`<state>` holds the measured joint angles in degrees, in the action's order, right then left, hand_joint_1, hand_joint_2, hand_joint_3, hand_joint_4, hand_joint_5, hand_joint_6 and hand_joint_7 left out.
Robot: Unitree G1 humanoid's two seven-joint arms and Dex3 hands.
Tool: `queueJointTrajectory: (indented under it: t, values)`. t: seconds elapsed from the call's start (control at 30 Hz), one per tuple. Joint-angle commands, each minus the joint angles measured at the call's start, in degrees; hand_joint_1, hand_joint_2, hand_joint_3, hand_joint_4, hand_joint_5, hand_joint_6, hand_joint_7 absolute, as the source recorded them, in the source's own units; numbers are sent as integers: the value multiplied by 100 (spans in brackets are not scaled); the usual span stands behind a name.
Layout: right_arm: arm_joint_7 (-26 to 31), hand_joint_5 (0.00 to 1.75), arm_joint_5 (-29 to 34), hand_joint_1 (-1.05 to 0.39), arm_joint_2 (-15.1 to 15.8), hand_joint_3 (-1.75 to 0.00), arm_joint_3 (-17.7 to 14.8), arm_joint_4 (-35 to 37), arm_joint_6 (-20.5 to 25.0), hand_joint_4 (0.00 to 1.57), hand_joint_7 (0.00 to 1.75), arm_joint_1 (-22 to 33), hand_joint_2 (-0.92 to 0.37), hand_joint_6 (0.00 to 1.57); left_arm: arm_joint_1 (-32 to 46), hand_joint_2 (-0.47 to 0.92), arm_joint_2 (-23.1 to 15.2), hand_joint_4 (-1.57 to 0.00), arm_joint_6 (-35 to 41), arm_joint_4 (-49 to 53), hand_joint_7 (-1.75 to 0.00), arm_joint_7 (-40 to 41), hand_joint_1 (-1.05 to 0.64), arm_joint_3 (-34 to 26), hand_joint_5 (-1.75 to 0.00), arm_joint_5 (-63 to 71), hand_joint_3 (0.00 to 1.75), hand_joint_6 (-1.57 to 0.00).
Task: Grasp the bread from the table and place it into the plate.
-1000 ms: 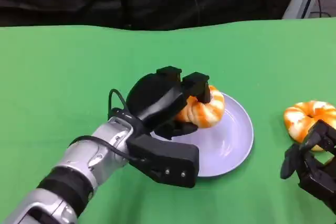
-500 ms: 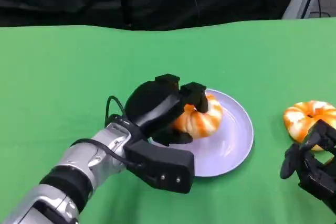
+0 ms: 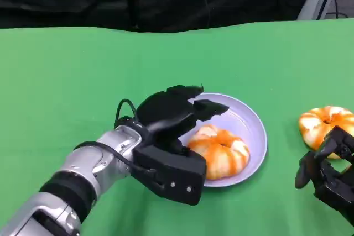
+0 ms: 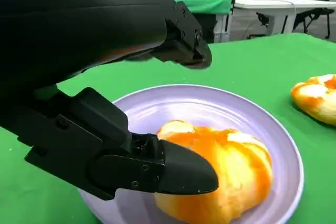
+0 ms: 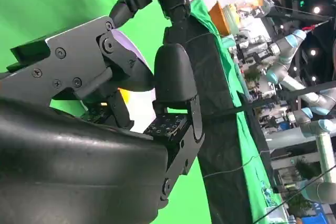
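Since the earlier frame your left hand [image 3: 177, 111] has let go of the bread [image 3: 221, 152], which has dropped from between the fingers and now lies inside the plate [image 3: 251, 120], towards its near rim. The hand's fingers are spread apart and hold nothing, hovering just over the plate's far-left part, with the thumb [image 4: 173, 169] low beside the loaf. That thumb is your risk: from the left wrist view it looks to be touching the bread, though I cannot be sure. Pull back along the table and you may drag the loaf over the near rim, or tip the plate. Lifting clear first looks safer.

Your right hand [image 3: 326, 172] sits near the table's right edge, just beside a second bread [image 3: 323, 125]; whether its fingers are open I cannot tell. A careless move there could knock that loaf.
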<state>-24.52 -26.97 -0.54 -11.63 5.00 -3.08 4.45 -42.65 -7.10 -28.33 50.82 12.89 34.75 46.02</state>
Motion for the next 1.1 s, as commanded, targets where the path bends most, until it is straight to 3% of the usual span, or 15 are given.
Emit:
queueJointTrajectory:
  t: [0.03,0.33,0.43,0.47,0.5,0.53,0.6,0.63,0.7,0.77,0.8,0.87,0.93,1.0,1.1]
  values:
    - [30,175,-48,-9,27,-102,-42,-77,-12,79,157,22,-65,70,72,92,-143,-1,-24,-119,0,-81,-105,-50,0,-121,54,-27]
    - [56,175,-25,-10,17,-101,-26,-90,-19,79,157,24,-65,70,469,92,-227,-13,-667,-308,-3,-80,-98,-632,-5,-1022,49,-35]
    - [19,175,-51,-9,13,-102,-34,-42,-53,79,157,-3,-66,70,740,92,-205,-36,-966,-437,-4,-516,-76,-1068,-11,-1837,35,-47]
    - [17,175,-57,-9,12,-102,-37,-31,-54,79,157,-9,-66,71,810,92,-189,-49,-1041,-466,-6,-674,-60,-1183,-15,-2073,28,-54]
    - [20,175,-51,-9,14,-102,-39,-20,-59,79,157,-16,-66,71,908,92,-152,-54,-1133,-493,-6,-1027,-55,-1349,-16,-2516,25,-57]
    - [25,175,-46,-9,15,-102,-40,-15,-61,79,157,-19,-66,71,973,92,-126,-65,-1189,-515,-9,-1295,-38,-1463,-20,-2823,27,-65]
    - [5,175,-47,-9,23,-102,-43,8,-76,79,157,-29,-66,71,1165,92,-7,-70,-1179,-599,-10,-2026,-29,-1788,-22,-3715,28,-69]
    - [-19,175,-59,-9,27,-102,-48,26,-86,79,157,-35,-66,71,1295,91,73,-84,-1114,-668,-14,-2457,-18,-1991,-34,-4273,45,-84]
    - [-17,175,-65,-9,30,-103,-55,30,-71,79,157,-34,-66,70,1540,84,196,-92,-682,-939,-14,-3228,-10,-2340,-61,-5230,73,-104]
    - [17,175,-62,-9,28,-102,-56,3,-35,79,157,-22,-65,71,1723,75,240,-87,-121,-1278,-40,-3735,-11,-2556,-116,-5803,88,-115]
    - [25,175,-53,-10,36,-102,-55,-13,-26,79,157,-14,-65,71,1878,73,225,-85,248,-1558,-55,-4037,-11,-2674,-126,-6151,92,-111]
    - [25,175,-44,-10,50,-102,-51,-36,-16,79,157,-5,-65,71,2178,58,174,-86,872,-2062,-118,-4526,-7,-2882,-157,-6710,118,-97]
    - [53,175,-28,-10,43,-102,-45,-67,-7,79,157,5,-65,71,2480,56,102,-89,1552,-2484,-148,-5002,-7,-3096,-170,-7256,125,-88]
    - [60,175,-24,-10,44,-102,-45,-76,-6,80,157,9,-65,71,2764,57,24,-91,2010,-2772,-166,-5349,-10,-3281,-174,-7585,123,-82]
    - [64,175,-38,-10,58,-102,-52,-73,17,80,157,4,-65,71,3117,59,-168,-95,2556,-3085,-174,-5727,-15,-3495,-175,-7845,115,-83]
